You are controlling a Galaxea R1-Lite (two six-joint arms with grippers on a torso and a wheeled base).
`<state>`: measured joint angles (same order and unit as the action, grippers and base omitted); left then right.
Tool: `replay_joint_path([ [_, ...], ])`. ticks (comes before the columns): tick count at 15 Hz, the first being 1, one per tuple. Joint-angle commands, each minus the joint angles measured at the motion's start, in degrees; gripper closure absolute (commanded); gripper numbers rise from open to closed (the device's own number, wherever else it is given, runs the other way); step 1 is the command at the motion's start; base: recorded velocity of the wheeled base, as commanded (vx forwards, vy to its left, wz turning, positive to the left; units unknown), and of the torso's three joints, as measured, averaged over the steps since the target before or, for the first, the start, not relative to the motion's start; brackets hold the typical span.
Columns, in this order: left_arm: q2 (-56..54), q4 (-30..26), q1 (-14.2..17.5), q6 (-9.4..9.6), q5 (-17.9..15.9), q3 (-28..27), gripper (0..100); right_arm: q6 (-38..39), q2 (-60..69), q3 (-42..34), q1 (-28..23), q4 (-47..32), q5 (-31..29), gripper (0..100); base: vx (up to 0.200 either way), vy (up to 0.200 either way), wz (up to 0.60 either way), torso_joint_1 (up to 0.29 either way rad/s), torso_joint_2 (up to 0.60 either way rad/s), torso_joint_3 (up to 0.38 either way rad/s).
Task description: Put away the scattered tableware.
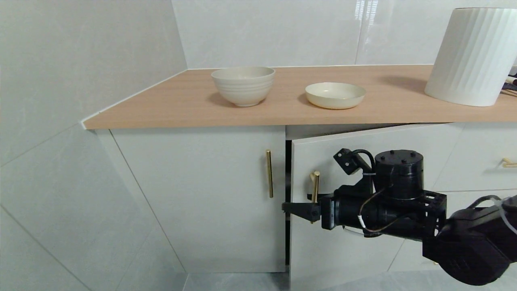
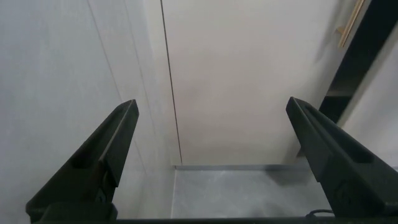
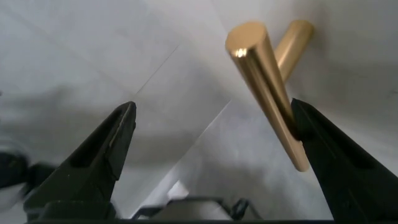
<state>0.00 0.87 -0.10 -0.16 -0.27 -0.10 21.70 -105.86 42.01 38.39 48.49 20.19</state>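
Observation:
A cream ribbed bowl (image 1: 243, 85) and a shallow cream dish (image 1: 335, 95) stand on the wooden countertop (image 1: 169, 109). Below it, the right cabinet door (image 1: 347, 250) is slightly ajar, leaving a dark gap beside the shut left door (image 1: 194, 194). My right gripper (image 1: 297, 208) (image 3: 212, 109) is open at this door's gold handle (image 1: 315, 186) (image 3: 267, 93). The handle lies between the fingers, close against one of them. My left gripper (image 2: 211, 106) is open and holds nothing, low down facing the left door (image 2: 249, 81) and the floor.
A tall white ribbed container (image 1: 472, 56) stands on the counter's right end. The left door has a gold bar handle (image 1: 269, 173) (image 2: 348, 25). A drawer with a gold pull (image 1: 509, 163) is at the far right. A tiled wall (image 1: 48, 161) closes the left side.

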Motion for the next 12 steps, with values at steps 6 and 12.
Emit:
replay_joint_path([
  [6, 0.0, 0.01, 0.01, 0.77, -0.43, 0.01, 0, 0.01, 10.85, -12.13, 2.39, 0.29, 0.99, 0, 0.0, 0.0, 0.0, 0.0, 0.0, 0.0],
  [12, 0.0, 0.63, 0.01, 2.27, -2.54, -2.1, 0, -0.08, 13.84, -14.67, 2.39, 0.29, 1.17, 0, 0.0, 0.0, 0.0, 0.0, 0.0, 0.0],
])
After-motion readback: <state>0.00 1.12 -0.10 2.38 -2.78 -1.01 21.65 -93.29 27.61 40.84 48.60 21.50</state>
